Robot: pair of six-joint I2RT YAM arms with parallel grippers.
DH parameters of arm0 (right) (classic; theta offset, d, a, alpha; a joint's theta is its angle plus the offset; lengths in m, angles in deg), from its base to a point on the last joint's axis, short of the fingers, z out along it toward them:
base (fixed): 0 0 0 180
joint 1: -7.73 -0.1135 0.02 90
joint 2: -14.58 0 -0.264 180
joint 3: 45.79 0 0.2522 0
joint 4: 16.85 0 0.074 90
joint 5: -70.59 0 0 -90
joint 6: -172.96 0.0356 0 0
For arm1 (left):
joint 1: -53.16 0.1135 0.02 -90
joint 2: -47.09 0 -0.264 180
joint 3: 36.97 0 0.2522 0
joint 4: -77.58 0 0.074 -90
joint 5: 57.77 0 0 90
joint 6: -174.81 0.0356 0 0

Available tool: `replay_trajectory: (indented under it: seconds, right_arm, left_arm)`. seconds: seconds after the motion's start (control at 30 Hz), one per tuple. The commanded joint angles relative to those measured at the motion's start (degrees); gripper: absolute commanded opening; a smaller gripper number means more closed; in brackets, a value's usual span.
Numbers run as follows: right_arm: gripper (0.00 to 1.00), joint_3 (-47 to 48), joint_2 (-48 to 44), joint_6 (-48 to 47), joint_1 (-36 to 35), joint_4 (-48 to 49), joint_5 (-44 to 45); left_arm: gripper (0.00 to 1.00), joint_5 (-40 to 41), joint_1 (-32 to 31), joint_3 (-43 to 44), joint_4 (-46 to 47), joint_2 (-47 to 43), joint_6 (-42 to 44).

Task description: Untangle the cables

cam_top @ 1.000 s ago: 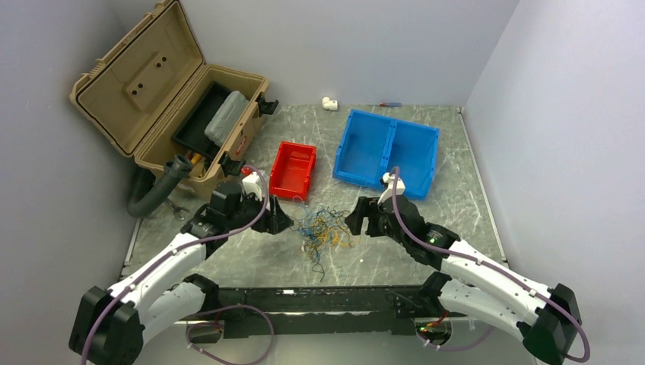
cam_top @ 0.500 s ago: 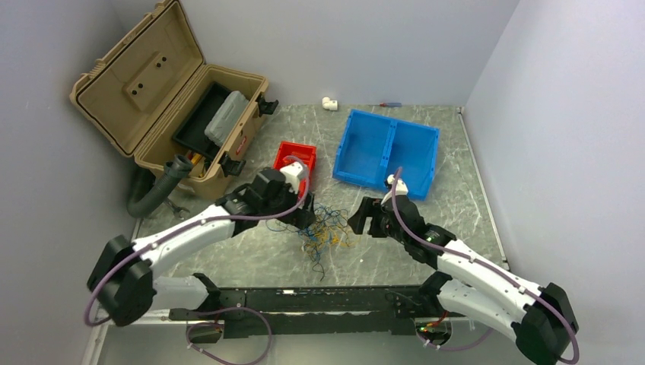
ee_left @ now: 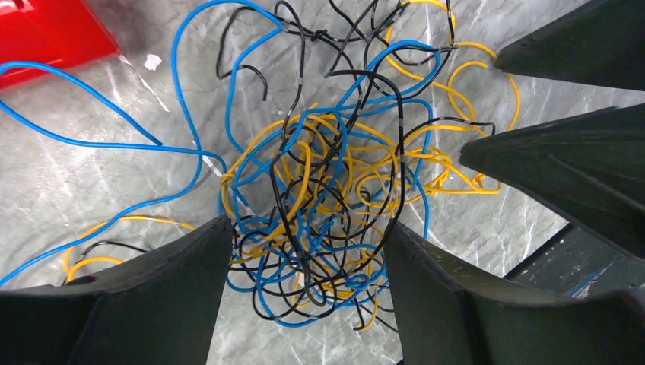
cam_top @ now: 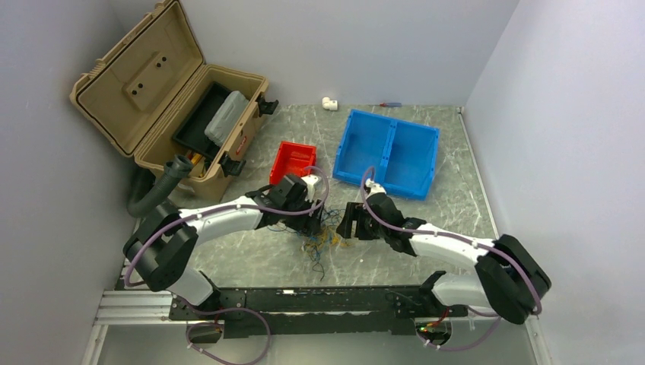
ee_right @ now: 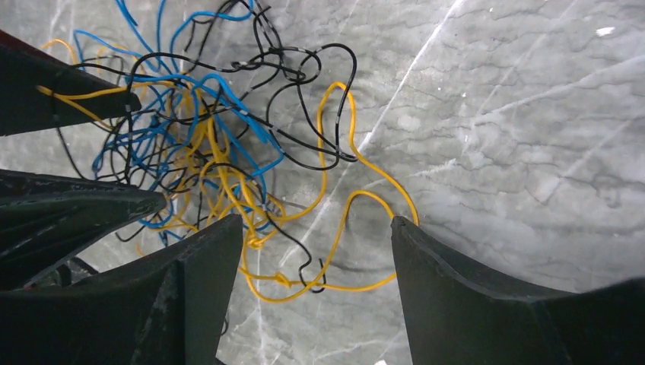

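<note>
The cables (cam_top: 323,236) lie in one knotted heap of blue, yellow and black on the table (cam_top: 456,190), just on the near side of the red bin (cam_top: 293,163). My left gripper (ee_left: 304,228) hangs over the heap's side nearer the red bin, its fingers spread wide with the thickest part of the knot between them, nothing pinched. My right gripper (ee_right: 316,224) faces it from the heap's side farther from the red bin, fingers also wide, straddling a loose yellow loop that rests on the marble. The two grippers stand close together, the heap between them.
</note>
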Motion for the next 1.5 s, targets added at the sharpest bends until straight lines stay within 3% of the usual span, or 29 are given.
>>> replay_trajectory:
  seconds: [0.0, 0.23, 0.37, 0.47, 0.53, 0.73, 1.03, 1.3, 1.47]
  right_arm:
    - [0.73, 2.08, 4.4, -1.46, -1.61, 8.17, -1.95]
    - [0.69, 5.91, 13.87, -0.21, -6.87, 9.08, 1.26]
    - [0.39, 5.16, 15.56, 1.96, -7.51, 9.51, 1.72]
    - [0.08, 3.81, 12.22, 3.36, -7.47, 7.24, 5.76]
    - [0.0, 3.34, 8.49, 4.33, -7.43, 2.98, 9.83]
    - [0.0, 2.86, -4.9, 9.91, -4.12, -13.8, 23.92]
    - [0.0, 0.99, -26.74, 11.94, 5.16, -29.32, 31.25]
    - [0.0, 5.45, -31.04, 8.62, 6.57, -34.54, 32.93]
    - [0.0, 5.87, -32.32, 5.86, 6.56, -32.26, 30.39]
  left_arm:
    - [0.7, -2.77, -0.15, -2.4, 5.19, 0.15, -2.59]
    - [0.26, -5.82, -0.19, -5.57, 11.63, 0.25, -3.59]
    - [0.0, -5.21, -0.1, -6.72, 11.8, -1.44, -3.31]
    - [0.0, -3.34, -0.12, -7.47, 10.55, -4.04, -3.14]
    - [0.0, -1.62, -0.07, -8.3, 9.9, -6.39, -3.08]
    - [0.0, -0.62, 3.39, -13.48, 11.21, -15.66, -5.62]
    - [0.0, 4.19, 7.34, -19.56, 9.9, -28.01, -7.79]
    - [0.0, 5.55, 7.57, -20.12, 8.2, -32.72, -7.73]
    - [0.0, 2.78, 7.56, -19.2, 7.88, -32.35, -5.68]
